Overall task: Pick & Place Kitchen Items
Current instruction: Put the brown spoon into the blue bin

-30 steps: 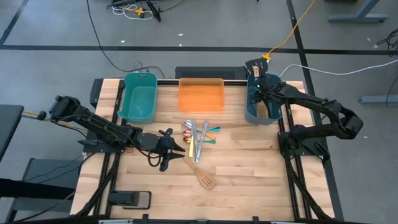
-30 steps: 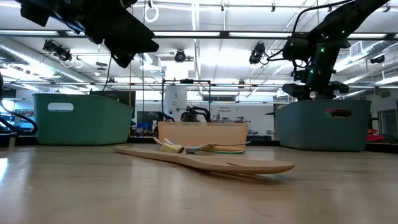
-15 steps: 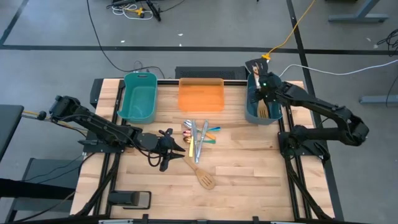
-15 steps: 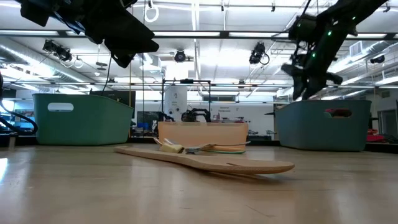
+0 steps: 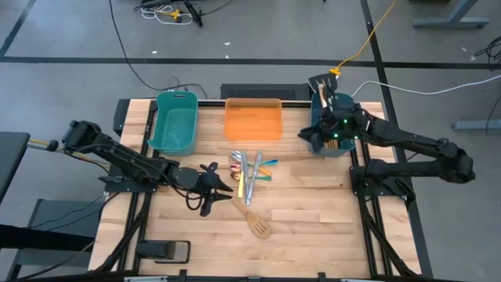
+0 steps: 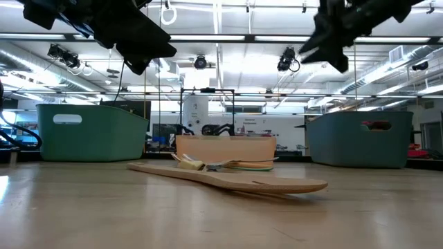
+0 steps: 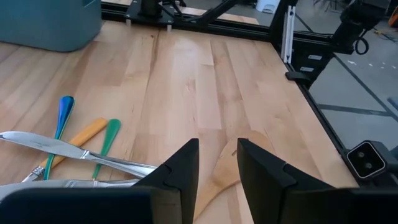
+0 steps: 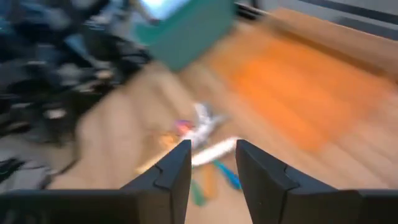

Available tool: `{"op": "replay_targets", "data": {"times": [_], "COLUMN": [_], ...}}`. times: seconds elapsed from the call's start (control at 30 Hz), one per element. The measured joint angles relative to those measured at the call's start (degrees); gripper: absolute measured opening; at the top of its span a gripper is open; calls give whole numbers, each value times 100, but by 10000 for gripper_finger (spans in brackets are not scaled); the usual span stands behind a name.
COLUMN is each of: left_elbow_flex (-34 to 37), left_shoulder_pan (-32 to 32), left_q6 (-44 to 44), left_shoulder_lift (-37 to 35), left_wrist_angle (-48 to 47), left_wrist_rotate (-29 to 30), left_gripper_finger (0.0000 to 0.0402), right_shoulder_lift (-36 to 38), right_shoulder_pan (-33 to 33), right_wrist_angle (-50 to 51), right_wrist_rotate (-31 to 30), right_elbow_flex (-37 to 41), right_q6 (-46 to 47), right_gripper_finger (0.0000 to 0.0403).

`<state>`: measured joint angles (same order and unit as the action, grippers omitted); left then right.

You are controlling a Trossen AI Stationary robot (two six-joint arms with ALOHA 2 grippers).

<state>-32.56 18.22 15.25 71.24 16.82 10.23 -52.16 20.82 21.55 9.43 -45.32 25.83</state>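
Observation:
A pile of slim utensils lies mid-table: silver cutlery, a blue spoon, and orange and green handled pieces. A pale wooden slotted spatula lies flat nearer the front edge, and it also shows in the low view. My left gripper is open and empty just left of the pile, its fingers by the tip of the spatula's handle. My right gripper is open and empty, high above the table beside the right teal tub. The right wrist view is blurred.
The left teal tub and the orange tray stand along the far edge. Utensil handles stick out of the right tub's far end. Bare wood lies in front of the spatula and at the near right, and a black device stands at the near left corner.
My right gripper has risen out of the right teal tub and swung toward the table's left, turning to face the utensil pile. The utensils on the table have not moved.

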Motion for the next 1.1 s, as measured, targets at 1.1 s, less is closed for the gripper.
{"op": "replay_targets", "data": {"times": [1.1], "left_elbow_flex": [-1964], "left_shoulder_pan": [1], "left_q6": [-2407], "left_shoulder_lift": [2227], "left_wrist_angle": [-2279], "left_wrist_rotate": [-747], "left_gripper_finger": [115], "right_shoulder_lift": [-988], "right_shoulder_pan": [-2381], "right_wrist_angle": [-1694], "right_wrist_rotate": [-1353], "right_elbow_flex": [-4], "right_q6": [-280], "right_gripper_finger": [137]}}
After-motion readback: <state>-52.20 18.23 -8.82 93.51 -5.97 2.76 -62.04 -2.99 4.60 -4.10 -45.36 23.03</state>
